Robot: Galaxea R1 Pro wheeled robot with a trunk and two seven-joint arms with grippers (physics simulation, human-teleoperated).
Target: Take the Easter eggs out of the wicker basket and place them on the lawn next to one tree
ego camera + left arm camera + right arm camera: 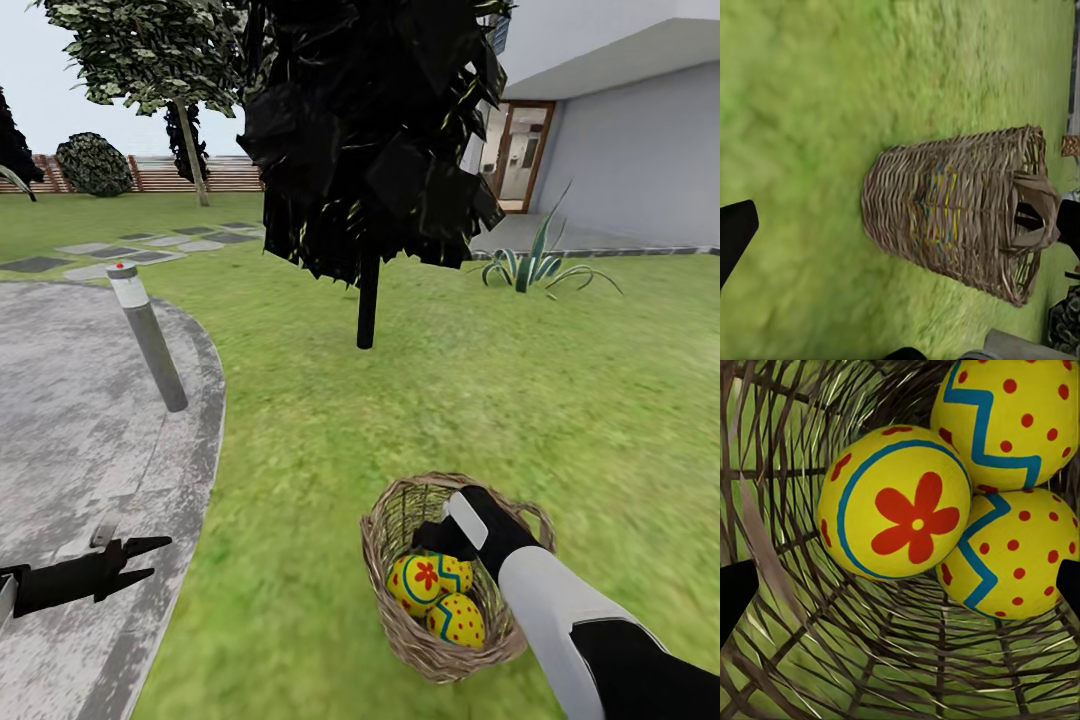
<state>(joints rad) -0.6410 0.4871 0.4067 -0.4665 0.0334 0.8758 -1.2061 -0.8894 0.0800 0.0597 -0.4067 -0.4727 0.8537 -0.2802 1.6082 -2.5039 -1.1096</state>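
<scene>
Wicker: the small tan-brown woven wicker basket [440,640] stands upright on the bright green mottled lawn [560,400], in the lower middle of the head frame, and it holds all three eggs.
Eggs: the three yellow Easter eggs with blue zigzags, red dots and a red flower [896,514] lie close together at the bottom, touching each other; the flower egg is in the centre of the right wrist frame, the two dotted ones at the upper right and the right.
Right gripper [442,540]: it is over the basket mouth and points down at the eggs. Its black fingertips [735,592] show at the two side edges of the right wrist frame, wide apart, and they hold nothing.
Left gripper [150,560]: it hangs at the lower left of the head frame, over the grey paving [70,420], with the jaws wide apart and empty.
Step in hand: I judge that you are reaching for the first egg. You should go down straight on the flower egg, which lies highest, and close on its widest part. The eggs are round and smooth, so a grip too high may let it slip.
In the way: the woven wall and the loop handle [535,520] are close to the wrist; lift straight up, or the basket may tip.
Around: a tree with black foliage and a thin dark trunk [367,310] stands in the upper middle, a grey bollard with a red top [148,340] at the left, a spiky green plant [530,265] at the upper right. A tree with a pale slender trunk [192,150] stands far off at the upper left.
</scene>
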